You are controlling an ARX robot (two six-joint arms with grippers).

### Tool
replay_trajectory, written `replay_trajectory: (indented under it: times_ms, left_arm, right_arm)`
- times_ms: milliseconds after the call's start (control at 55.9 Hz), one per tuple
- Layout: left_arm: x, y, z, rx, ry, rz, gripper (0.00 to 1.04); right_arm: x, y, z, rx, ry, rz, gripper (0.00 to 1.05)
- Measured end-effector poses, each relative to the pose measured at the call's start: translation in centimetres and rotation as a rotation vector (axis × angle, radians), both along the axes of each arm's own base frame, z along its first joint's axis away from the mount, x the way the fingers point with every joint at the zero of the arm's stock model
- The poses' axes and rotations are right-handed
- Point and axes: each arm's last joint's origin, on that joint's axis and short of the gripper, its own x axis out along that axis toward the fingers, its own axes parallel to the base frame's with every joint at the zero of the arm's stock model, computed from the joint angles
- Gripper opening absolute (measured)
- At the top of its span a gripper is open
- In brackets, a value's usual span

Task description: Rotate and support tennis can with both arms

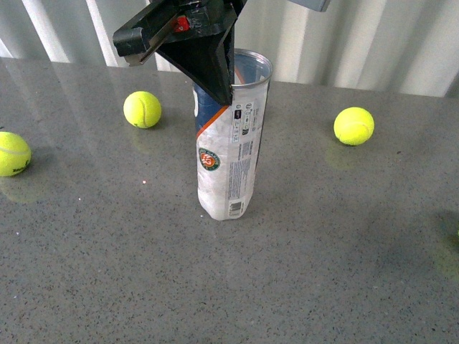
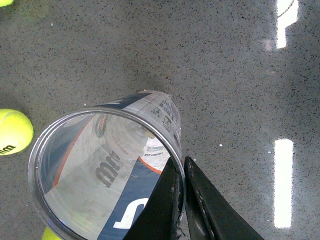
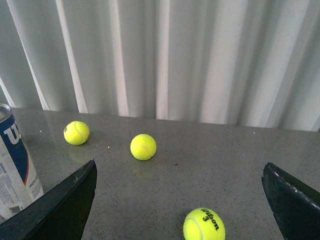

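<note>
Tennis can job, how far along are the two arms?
Done: the left gripper is shut on the rim of the tennis can, one finger inside, one outside. In hand: the can stands upright on the table under that one grip. Left: the right gripper is open and apart from the can, so two-arm support is not yet there.
</note>
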Motion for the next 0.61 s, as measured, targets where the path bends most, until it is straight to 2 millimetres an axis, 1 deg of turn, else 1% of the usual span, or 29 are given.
replay_trajectory:
  times_ms: [214, 250, 411, 447, 483, 572, 608]
  left_arm:
    - [0.9, 0.5, -0.4, 0.001, -0.039, 0.033, 0.04]
    - [1.0, 0.6, -0.4, 0.006, -0.053, 0.040, 0.05]
    - [1.4, 1.0, -0.6, 0.011, -0.062, 0.054, 0.30]
    - [1.4, 1.1, -0.6, 0.013, -0.062, 0.056, 0.34]
    - [1.4, 1.2, -0.7, 0.015, -0.061, 0.058, 0.41]
    - [1.4, 1.2, -0.7, 0.014, -0.060, 0.059, 0.53]
    - [1.4, 1.2, -0.7, 0.014, -0.059, 0.059, 0.60]
  right_arm:
    - [0.0, 0.0, 0.0, 0.000, 0.000, 0.000, 0.98]
    - [0.0, 0.0, 0.0, 0.000, 0.000, 0.000, 0.98]
    - [0.0, 0.0, 0.0, 0.000, 0.000, 0.000, 0.98]
    - [0.0, 0.0, 0.0, 0.000, 0.000, 0.000, 0.98]
    - [0.0, 0.0, 0.0, 0.000, 0.000, 0.000, 0.98]
    - [0.0, 0.0, 0.0, 0.000, 0.000, 0.000, 0.98]
    - [0.0, 0.0, 0.0, 0.000, 0.000, 0.000, 0.98]
